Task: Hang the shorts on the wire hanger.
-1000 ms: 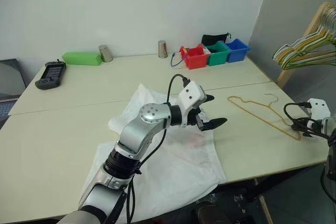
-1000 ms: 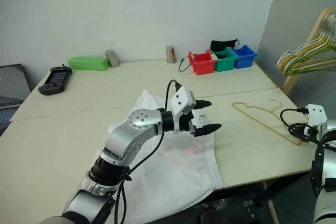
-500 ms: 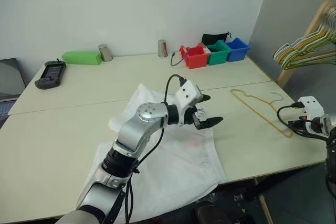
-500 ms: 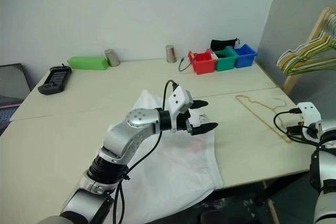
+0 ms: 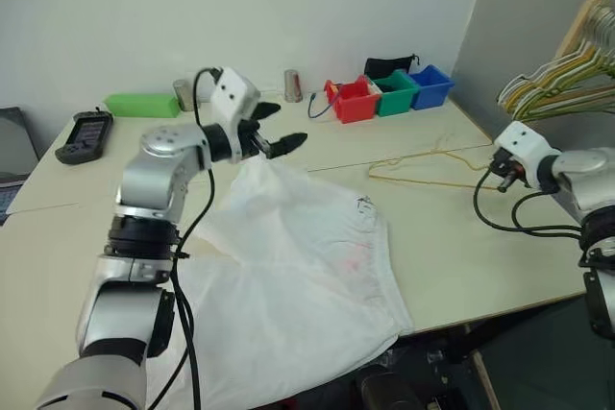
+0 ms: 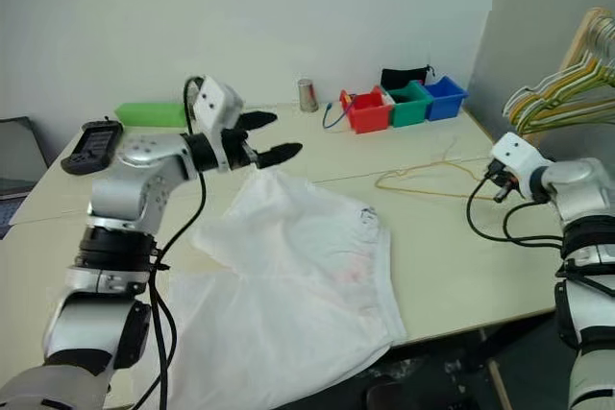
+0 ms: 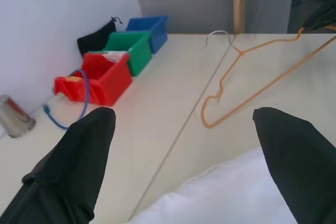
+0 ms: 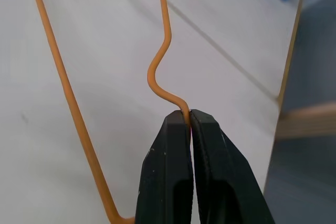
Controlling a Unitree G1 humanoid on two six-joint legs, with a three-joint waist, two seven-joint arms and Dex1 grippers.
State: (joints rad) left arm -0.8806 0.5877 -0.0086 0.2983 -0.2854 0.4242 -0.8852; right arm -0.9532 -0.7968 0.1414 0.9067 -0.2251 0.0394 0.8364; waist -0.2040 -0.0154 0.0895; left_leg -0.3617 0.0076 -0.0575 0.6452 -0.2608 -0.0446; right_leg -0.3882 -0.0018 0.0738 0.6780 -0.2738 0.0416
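The shorts (image 5: 298, 276) lie spread and wrinkled on the table, white with a faint pink patch, and hang over its front edge. My left gripper (image 5: 284, 127) hovers open high above their far part with nothing between its fingers (image 7: 79, 156). At the right, my right gripper (image 5: 497, 172) is shut on one bend of the yellow wire hanger (image 5: 423, 168). The right wrist view shows the wire (image 8: 157, 72) pinched between the closed tips (image 8: 187, 121). The hanger reaches leftward from the grip, low over the table.
Red (image 5: 357, 103), green (image 5: 397, 95) and blue (image 5: 432, 86) bins stand at the back. A metal cup (image 5: 292, 85), a green box (image 5: 142, 104) and a black handset (image 5: 77, 134) are near the wall. A wooden rack of hangers (image 5: 562, 84) stands at the right.
My left arm has risen off the shorts and swung left and back, still open. The right gripper has lifted and rolled, carrying the hanger up and toward the left. The shorts lie about as before, with more of them in view.
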